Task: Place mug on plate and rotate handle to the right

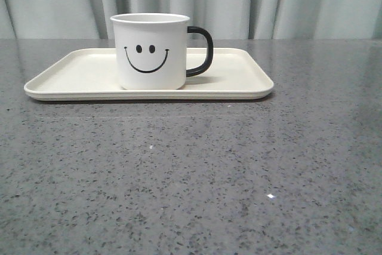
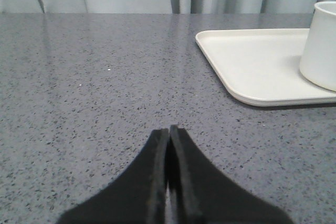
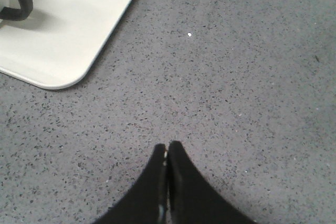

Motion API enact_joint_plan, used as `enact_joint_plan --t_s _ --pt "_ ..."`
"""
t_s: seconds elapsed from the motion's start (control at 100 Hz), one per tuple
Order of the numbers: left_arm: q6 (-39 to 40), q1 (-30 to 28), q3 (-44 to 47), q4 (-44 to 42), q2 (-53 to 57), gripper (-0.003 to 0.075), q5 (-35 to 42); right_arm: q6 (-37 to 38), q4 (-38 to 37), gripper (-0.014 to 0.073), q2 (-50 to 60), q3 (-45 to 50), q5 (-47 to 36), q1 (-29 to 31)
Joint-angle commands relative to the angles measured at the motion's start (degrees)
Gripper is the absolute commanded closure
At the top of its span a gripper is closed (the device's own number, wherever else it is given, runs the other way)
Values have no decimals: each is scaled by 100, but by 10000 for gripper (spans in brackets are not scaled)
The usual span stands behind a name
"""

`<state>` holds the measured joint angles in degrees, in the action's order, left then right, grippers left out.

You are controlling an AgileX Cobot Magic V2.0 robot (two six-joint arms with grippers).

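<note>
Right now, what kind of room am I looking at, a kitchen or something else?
Probably a staged test bench, not a kitchen: a grey speckled stone-look table, plain pale curtains behind it, and on it only a cream plate with a smiley mug.

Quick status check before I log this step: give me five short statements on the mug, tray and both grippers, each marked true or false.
1. The white cylindrical smiley-face mug stands upright on the cream rectangular tray. True.
2. Its glossy black loop handle points left in the front view. False: it points right.
3. The left gripper grips the mug. False: it is shut, empty, apart from the tray.
4. The right gripper is shut, over the speckled grey tabletop. True.
5. The mug lies tipped over. False: upright.
</note>
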<state>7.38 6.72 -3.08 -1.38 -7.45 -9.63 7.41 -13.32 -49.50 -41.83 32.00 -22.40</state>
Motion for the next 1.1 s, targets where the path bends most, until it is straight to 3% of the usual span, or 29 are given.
enact_joint_plan --t_s 0.0,0.24,1.09 --pt "4 -173 23 -16 240 740 527 -14 -121 660 74 -148 -346 41" --pt "4 -522 371 -16 950 740 409 -14 -121 660 74 -148 -346 41" --pt "4 -546 371 -142 939 740 380 -14 -121 660 68 -148 -301 41"
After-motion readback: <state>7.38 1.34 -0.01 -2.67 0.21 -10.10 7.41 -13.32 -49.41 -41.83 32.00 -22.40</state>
